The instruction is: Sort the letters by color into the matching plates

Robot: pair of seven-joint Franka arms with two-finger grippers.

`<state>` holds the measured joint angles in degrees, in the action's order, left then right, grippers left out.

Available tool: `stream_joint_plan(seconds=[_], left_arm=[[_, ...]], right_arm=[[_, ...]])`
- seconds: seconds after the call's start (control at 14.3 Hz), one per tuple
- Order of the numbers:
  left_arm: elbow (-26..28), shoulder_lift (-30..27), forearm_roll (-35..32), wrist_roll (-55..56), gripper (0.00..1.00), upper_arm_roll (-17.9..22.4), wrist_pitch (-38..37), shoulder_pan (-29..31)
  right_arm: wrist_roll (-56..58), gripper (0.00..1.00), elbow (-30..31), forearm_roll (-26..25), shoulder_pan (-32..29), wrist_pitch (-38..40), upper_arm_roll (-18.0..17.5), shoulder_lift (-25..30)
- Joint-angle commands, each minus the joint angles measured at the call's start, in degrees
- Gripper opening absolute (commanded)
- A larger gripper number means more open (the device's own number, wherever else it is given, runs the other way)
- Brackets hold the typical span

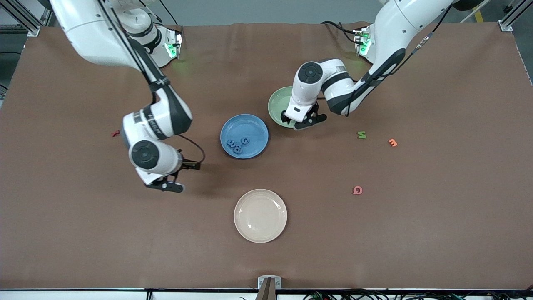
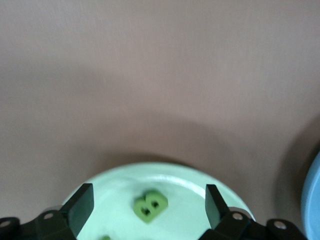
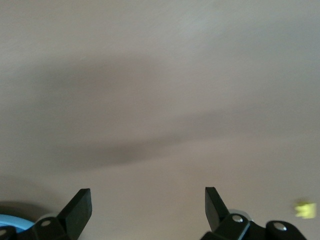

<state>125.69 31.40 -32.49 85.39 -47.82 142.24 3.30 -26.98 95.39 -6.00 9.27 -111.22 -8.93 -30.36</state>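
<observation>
Green letter B (image 2: 150, 207) lies flat in the pale green plate (image 1: 278, 105), right under the left gripper (image 1: 300, 121), whose fingers (image 2: 80, 205) stand wide apart and hold nothing as it hangs over that plate's rim. A second green scrap peeks in at the wrist view's edge, too cut off to read. Beside it, a touch nearer the front camera, the blue plate (image 1: 244, 136) carries a huddle of blue letters (image 1: 237, 144), bunched together on the side toward the table's front edge. One green letter M (image 1: 362, 134) is out on the bare brown table (image 1: 437, 208), toward the left arm's end, with an orange letter E (image 1: 392, 143) just beside it and a pink Q (image 1: 357, 190) nearer the front edge. The cream plate (image 1: 260, 215) sits near the middle of the front edge. The right gripper (image 1: 165, 185) hovers over bare table beside the blue plate, fingers (image 3: 79, 210) spread wide, nothing between them. A small red letter (image 1: 115, 133) lies toward the right arm's end.
</observation>
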Motion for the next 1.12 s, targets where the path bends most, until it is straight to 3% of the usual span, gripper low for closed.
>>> stream_joint_plan(seconds=[0.0, 0.28, 0.49, 0.7, 1.05], left_arm=[[1.7, -3.4, -0.1, -4.5, 0.99, -2.7, -0.9, 6.2], [3.1, -4.2, -0.1, -12.1, 0.99, -9.0, -1.1, 18.2], [3.2, -5.3, -0.3, -18.7, 0.99, -9.1, -4.2, 22.0], [3.8, -6.0, -0.5, -26.0, 0.98, -9.1, -4.7, 26.7], [4.0, -6.3, -3.5, -32.2, 0.98, -9.0, -4.6, 32.4]], right_arm=[[8.5, 1.0, 0.7, -1.5, -5.9, 4.9, -1.0, 5.9], [10.7, 1.0, 0.8, -1.5, -10.8, 12.1, -1.1, 13.4], [13.2, 1.0, -1.3, -1.4, -12.7, 18.0, -1.1, 17.2], [17.8, 1.0, -9.7, -0.7, -15.6, 26.4, -1.1, 16.8], [24.7, 1.0, -13.7, 0.5, -19.5, 30.9, -1.2, 16.7]])
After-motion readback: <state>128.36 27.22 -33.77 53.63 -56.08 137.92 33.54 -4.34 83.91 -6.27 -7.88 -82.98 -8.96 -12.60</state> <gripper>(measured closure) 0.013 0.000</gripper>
